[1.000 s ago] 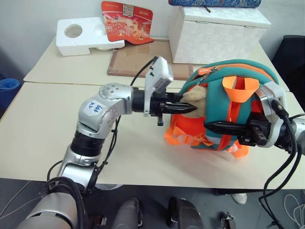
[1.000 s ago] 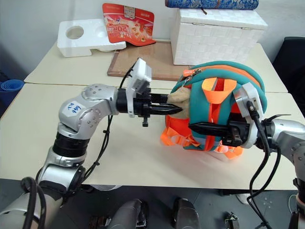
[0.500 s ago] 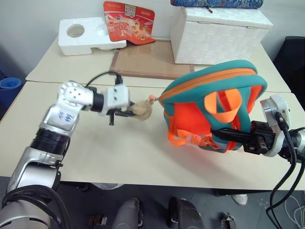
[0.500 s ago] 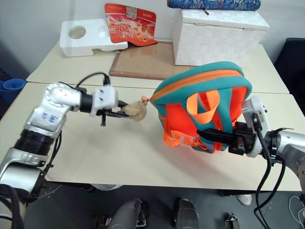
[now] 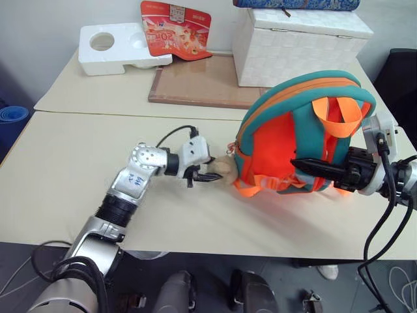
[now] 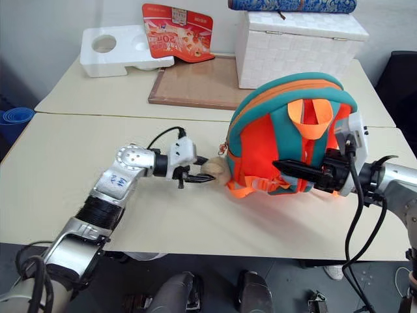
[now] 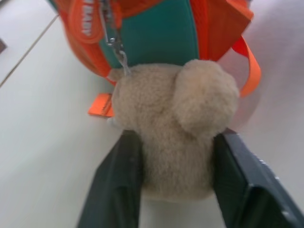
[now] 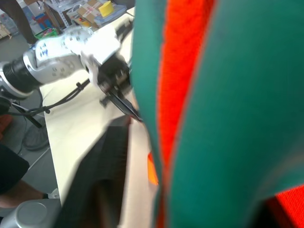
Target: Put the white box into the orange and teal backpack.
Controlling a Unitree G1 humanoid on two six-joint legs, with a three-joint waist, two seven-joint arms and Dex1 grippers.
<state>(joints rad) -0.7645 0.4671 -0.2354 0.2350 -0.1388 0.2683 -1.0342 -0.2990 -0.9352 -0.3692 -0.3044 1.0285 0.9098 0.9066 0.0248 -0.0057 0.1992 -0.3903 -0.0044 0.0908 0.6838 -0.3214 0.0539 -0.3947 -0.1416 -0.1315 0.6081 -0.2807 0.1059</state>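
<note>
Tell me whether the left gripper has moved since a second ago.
Yes. The left gripper has dropped toward the table, farther from the wooden board behind it, with the plush head between its fingers.

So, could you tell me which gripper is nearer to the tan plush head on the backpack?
Left. The left gripper has the plush head between its fingers; the right gripper is at the orange and teal backpack's straps, on the far side.

Bright, even room light across the table [image 5: 58, 169], and shadows are soft, just a faint dark patch under the orange and teal backpack [image 5: 300, 130]. No harsh glare on the pale surfaces. Head views are crisp. At the left wrist, the plush head [image 7: 173, 126] is slightly soft; the right wrist picture smears badly, fabric blurred up close.
</note>
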